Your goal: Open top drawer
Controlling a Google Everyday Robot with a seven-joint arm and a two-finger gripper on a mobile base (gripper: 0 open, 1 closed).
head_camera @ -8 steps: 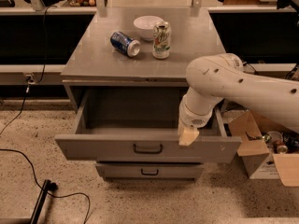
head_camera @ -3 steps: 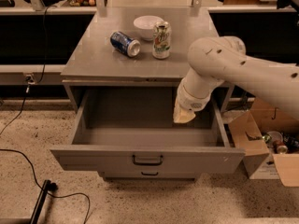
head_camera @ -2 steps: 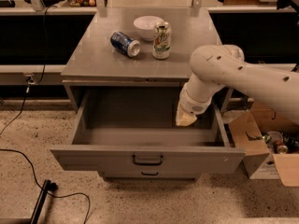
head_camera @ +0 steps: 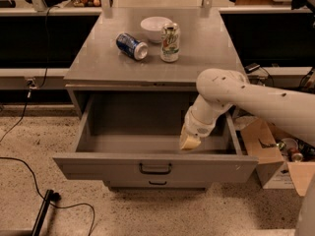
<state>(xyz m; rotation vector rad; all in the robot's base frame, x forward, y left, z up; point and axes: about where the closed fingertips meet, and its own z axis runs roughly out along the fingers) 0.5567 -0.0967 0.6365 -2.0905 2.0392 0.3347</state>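
Observation:
The top drawer (head_camera: 98, 168) of the grey metal cabinet is pulled far out, its flat front facing me with a small dark handle (head_camera: 155, 169) at centre. Its inside looks bare. My gripper (head_camera: 190, 141) hangs at the end of the white arm (head_camera: 256, 100), inside the drawer's right half, just behind the front panel and a little right of the handle. A narrower drawer (head_camera: 157, 183) below stays shut.
On the cabinet top (head_camera: 98, 65) lie a blue can on its side (head_camera: 132, 46), a white bowl (head_camera: 155, 27) and an upright green can (head_camera: 170, 43). Cardboard boxes (head_camera: 275, 161) stand at the right. A black cable (head_camera: 29, 173) runs over the floor at the left.
The drawer has come further out since the earliest frame. The gripper lifted off the front edge, moved back over the drawer, and has now dropped slightly toward the front panel.

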